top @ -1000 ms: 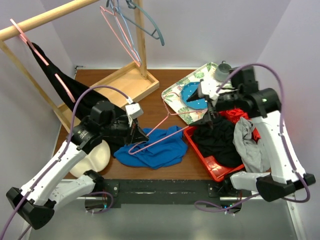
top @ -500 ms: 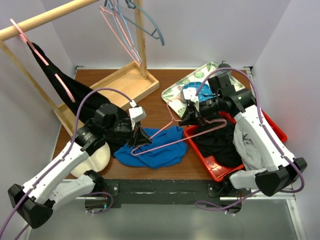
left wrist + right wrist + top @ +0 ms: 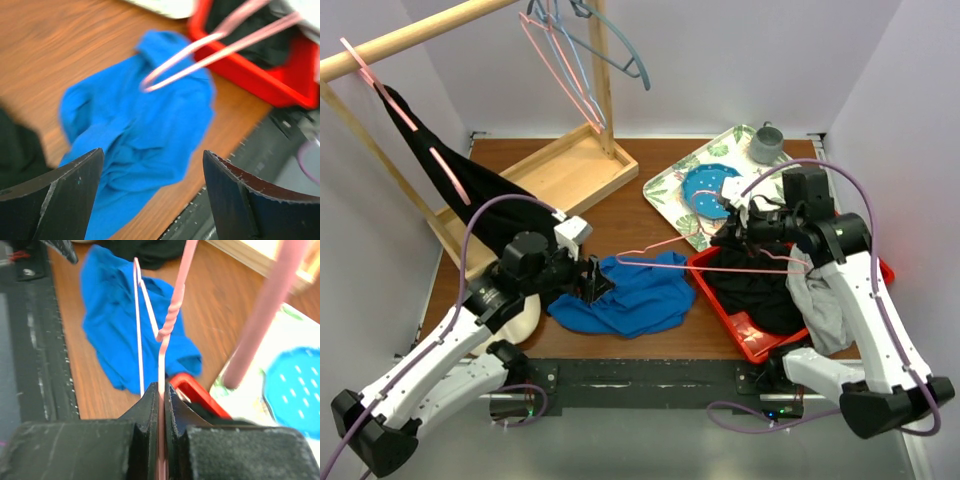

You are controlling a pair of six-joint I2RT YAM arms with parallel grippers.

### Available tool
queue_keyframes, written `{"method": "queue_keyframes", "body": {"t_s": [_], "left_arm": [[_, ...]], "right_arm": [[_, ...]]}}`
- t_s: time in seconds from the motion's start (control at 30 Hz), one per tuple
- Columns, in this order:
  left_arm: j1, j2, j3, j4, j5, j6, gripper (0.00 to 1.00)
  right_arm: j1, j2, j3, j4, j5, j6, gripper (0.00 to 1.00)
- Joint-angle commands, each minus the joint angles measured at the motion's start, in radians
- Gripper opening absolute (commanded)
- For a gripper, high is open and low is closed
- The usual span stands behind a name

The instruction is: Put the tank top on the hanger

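Note:
The royal-blue tank top (image 3: 638, 297) lies crumpled on the wooden table near the front edge. The thin pink wire hanger (image 3: 650, 249) hangs above the tank top's right side and reaches over the red bin. My right gripper (image 3: 733, 232) is shut on its wire; in the right wrist view the jaws (image 3: 161, 390) pinch the wire just below the twisted neck (image 3: 169, 327). My left gripper (image 3: 597, 283) stands open at the tank top's left edge and holds nothing. In the left wrist view the tank top (image 3: 135, 130) and the hanger's end (image 3: 200, 47) lie beyond its spread fingers (image 3: 60, 195).
A red bin (image 3: 742, 338) with black, grey and red clothes sits at the right front. A leaf-patterned tray (image 3: 670, 185) carries a blue plate and a grey cup (image 3: 765, 143). A wooden rack (image 3: 410, 35) at the left holds a black garment (image 3: 470, 185); more hangers (image 3: 570, 70) hang at the back.
My left gripper let go of the hanger, opened and drew back left. My right gripper shut on the hanger and carried it to the right, over the red bin.

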Motion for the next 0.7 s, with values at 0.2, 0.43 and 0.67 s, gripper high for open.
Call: {"method": "queue_keyframes", "body": {"t_s": [0.2,0.43,0.67], "left_arm": [[-0.053,0.151,-0.028,-0.035,-0.296,-0.154,0.77],[-0.142,0.306,0.044,-0.121,-0.509,-0.195,0.67],[-0.177,0.427,0.096,-0.11,-0.598,-0.22,0.51]], "right_arm": [[-0.047,-0.001,-0.051,0.085,0.051,0.073,0.0],[-0.05,0.008,-0.075,0.096,0.011,0.076,0.0],[-0.05,0.025,-0.078,0.09,-0.009,0.064,0.0]]}}
